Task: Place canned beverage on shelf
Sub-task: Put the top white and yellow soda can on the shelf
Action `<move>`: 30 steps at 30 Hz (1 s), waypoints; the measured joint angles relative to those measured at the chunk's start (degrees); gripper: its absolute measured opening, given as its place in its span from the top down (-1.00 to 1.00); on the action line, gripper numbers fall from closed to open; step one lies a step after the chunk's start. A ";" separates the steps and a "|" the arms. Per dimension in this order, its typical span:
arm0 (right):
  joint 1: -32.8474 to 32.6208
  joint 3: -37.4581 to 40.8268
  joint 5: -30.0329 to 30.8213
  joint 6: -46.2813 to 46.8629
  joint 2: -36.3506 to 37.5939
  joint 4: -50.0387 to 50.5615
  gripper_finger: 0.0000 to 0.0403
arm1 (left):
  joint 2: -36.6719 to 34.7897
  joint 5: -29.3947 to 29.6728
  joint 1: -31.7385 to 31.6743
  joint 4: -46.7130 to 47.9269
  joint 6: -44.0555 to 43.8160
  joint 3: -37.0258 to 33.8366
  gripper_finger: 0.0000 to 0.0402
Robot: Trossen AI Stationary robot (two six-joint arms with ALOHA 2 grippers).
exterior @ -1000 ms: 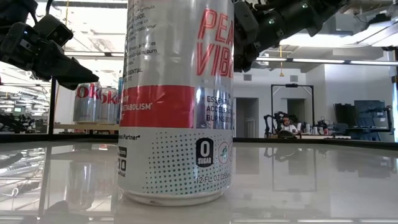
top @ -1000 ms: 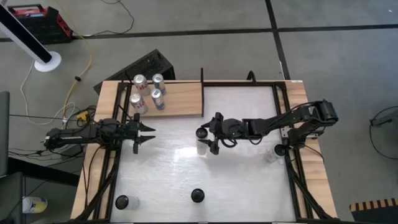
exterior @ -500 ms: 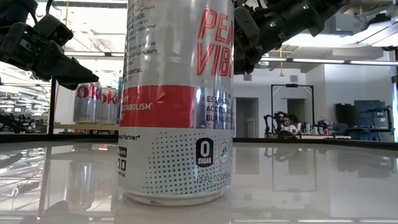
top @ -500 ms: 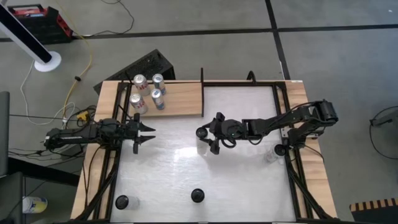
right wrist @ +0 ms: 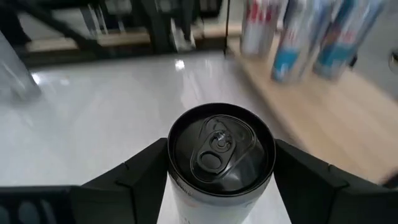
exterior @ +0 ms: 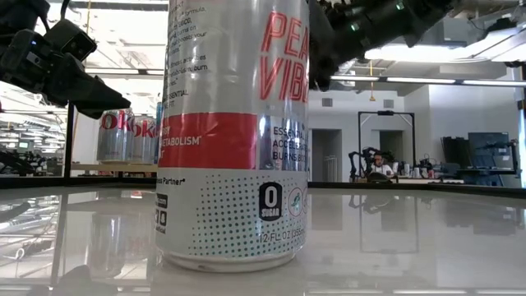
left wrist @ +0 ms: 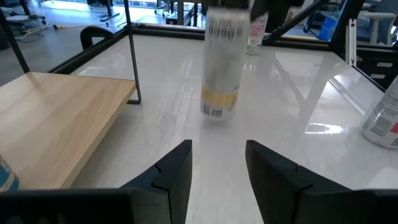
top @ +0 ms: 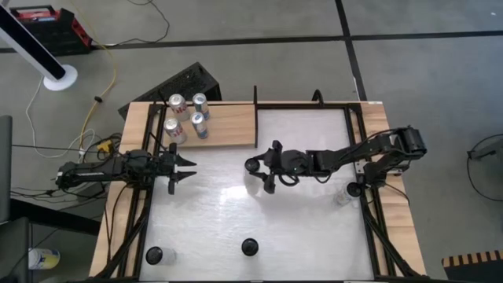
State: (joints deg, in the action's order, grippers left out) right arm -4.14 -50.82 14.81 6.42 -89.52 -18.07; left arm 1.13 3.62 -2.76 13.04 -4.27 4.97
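The shelf [top: 228, 126], a light-wood board, lies at the table's far left with several cans [top: 187, 116] standing on it. My right gripper [top: 256, 176] is at the table's middle, shut on a white can with a black top [right wrist: 221, 149]. The left wrist view shows this can with a yellow band [left wrist: 219, 68]. My left gripper [top: 185, 169] is open and empty at the left, just near of the shelf, pointing toward the held can. Its fingers also show in the left wrist view [left wrist: 217, 168]. My right gripper pinches the can's upper wall just below the rim [right wrist: 177, 171] between its two fingers, one on each side. The fingers [right wrist: 134, 177] come from the table's right, roughly level. The can stands upright; I cannot tell whether its base is clear of the table.
A big white-and-red can [exterior: 234, 131] stands at the near edge [top: 249, 248] and fills the low view. Another can [top: 154, 255] stands at the near left and one [top: 343, 195] at the right. A thin black post [top: 255, 98] stands at the shelf's right end.
My right gripper has gone a little toward the table's left edge and up, taking the can with it; the can stays upright.
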 joint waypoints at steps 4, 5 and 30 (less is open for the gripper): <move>0.07 -4.15 -0.36 -2.41 0.02 -1.39 -0.37 | 0.00 0.00 0.00 0.00 0.00 0.00 0.33; 0.10 -5.55 -0.09 -2.90 0.02 -0.78 -0.37 | 0.00 0.00 0.00 0.00 0.00 0.00 0.33; 20.58 -46.42 -8.01 -3.30 -21.74 20.05 -0.37 | -0.02 0.09 0.00 0.00 0.00 0.01 0.33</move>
State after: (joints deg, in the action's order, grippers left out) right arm 16.44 -97.24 6.80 3.12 -111.26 1.98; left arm 1.10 3.70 -2.76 13.04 -4.27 4.98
